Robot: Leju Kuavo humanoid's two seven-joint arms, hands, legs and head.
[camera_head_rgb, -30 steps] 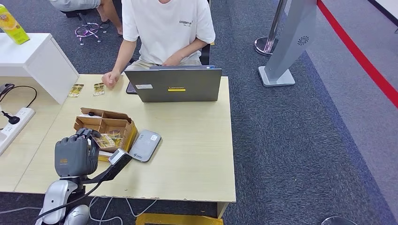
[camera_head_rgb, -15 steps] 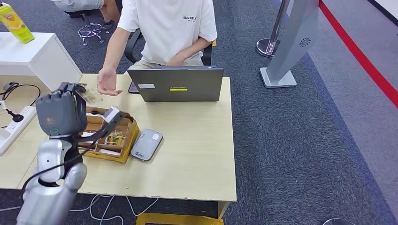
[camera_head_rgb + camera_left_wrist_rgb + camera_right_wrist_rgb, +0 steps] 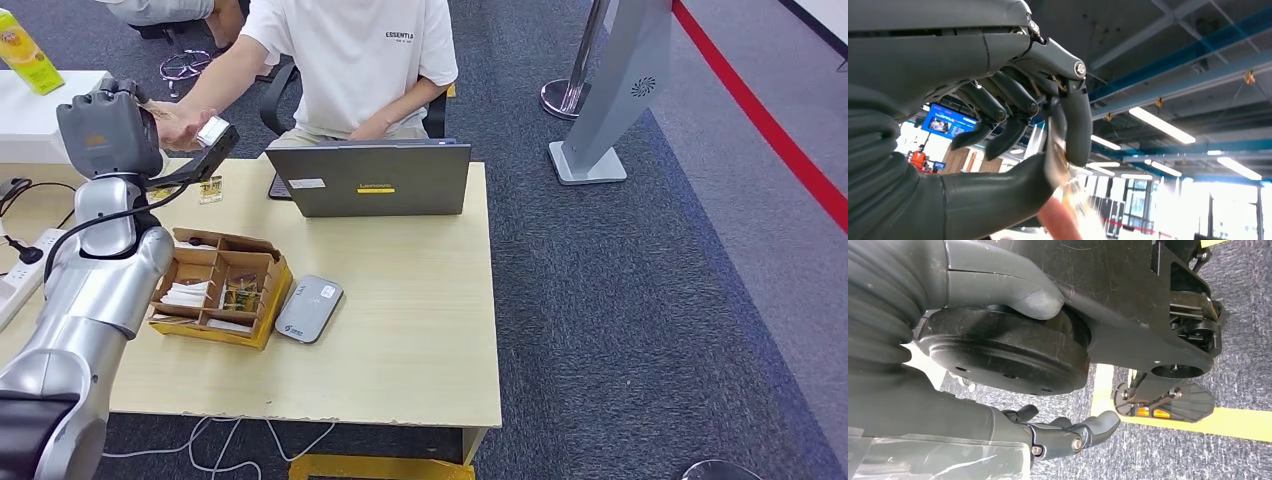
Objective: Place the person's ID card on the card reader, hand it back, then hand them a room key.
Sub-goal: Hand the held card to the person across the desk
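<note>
I hold my left hand (image 3: 108, 128) up high by the person's hand (image 3: 180, 122) – so they can take the room key (image 3: 1055, 150); it is pinched between my thumb and fingers; my right hand (image 3: 1068, 436) hangs down with nothing in it, fingers apart.

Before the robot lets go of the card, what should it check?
1. Left hand is raised toward the person: ok.
2. Card is pinched in that hand: ok.
3. Person's hand is at the card: ok.
4. Person's fingers have closed on the card: cannot tell.
5. Box and reader sit below, out of the way: ok.
6. Right hand hangs low, holding nothing: ok.
</note>
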